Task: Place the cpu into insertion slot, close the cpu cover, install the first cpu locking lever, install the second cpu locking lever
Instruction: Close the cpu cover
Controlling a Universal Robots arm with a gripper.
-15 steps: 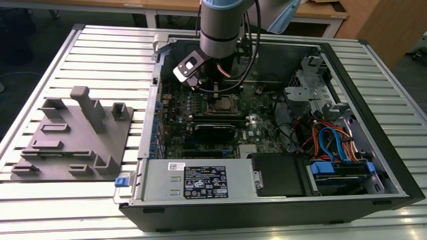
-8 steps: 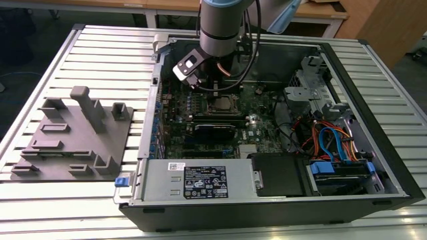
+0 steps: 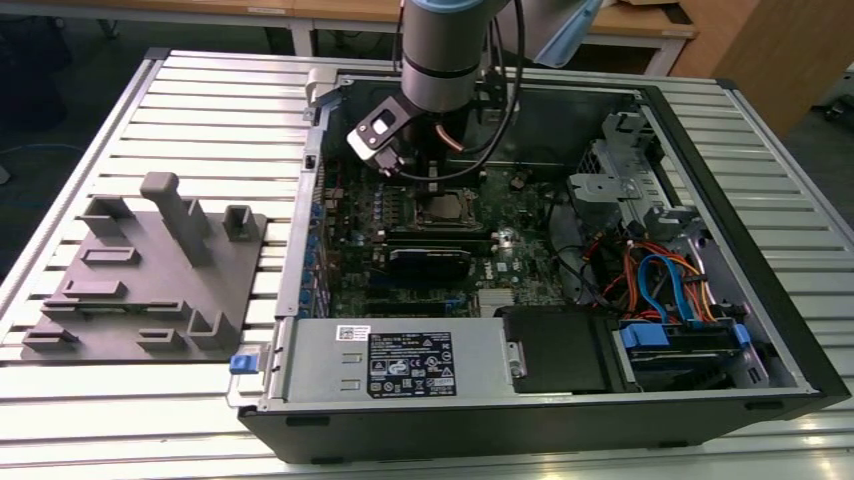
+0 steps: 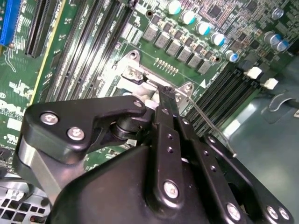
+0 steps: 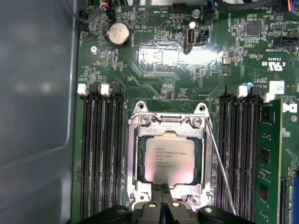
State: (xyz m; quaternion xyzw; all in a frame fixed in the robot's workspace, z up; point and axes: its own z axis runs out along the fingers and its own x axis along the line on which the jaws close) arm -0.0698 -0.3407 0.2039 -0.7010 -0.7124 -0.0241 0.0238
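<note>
The gripper (image 5: pixel 161 187) is hanging low over the motherboard (image 5: pixel 163 56) with its two black fingers (image 4: pixel 169 122) lying together and nothing showing between them. Their tips are sitting right at one edge of the cpu cover (image 5: pixel 135 154); whether they are pressing on it I cannot tell.

The cpu (image 5: pixel 169 159) is lying flat in the insertion slot (image 5: pixel 202 108), and the cover is lying down around it, framing its silvery top. One thin silver lever (image 5: pixel 219 163) is running along one side of the socket, its free end standing out over the memory slots (image 5: pixel 102 154), four of them on the opposite side. One green memory module (image 5: pixel 271 154) is standing beyond the lever.

In the exterior view the arm (image 3: pixel 441 50) is reaching down into the far part of the open computer case (image 3: pixel 561 415). One grey fixture plate (image 3: pixel 147 270) is lying on the table at the exterior view's left.
</note>
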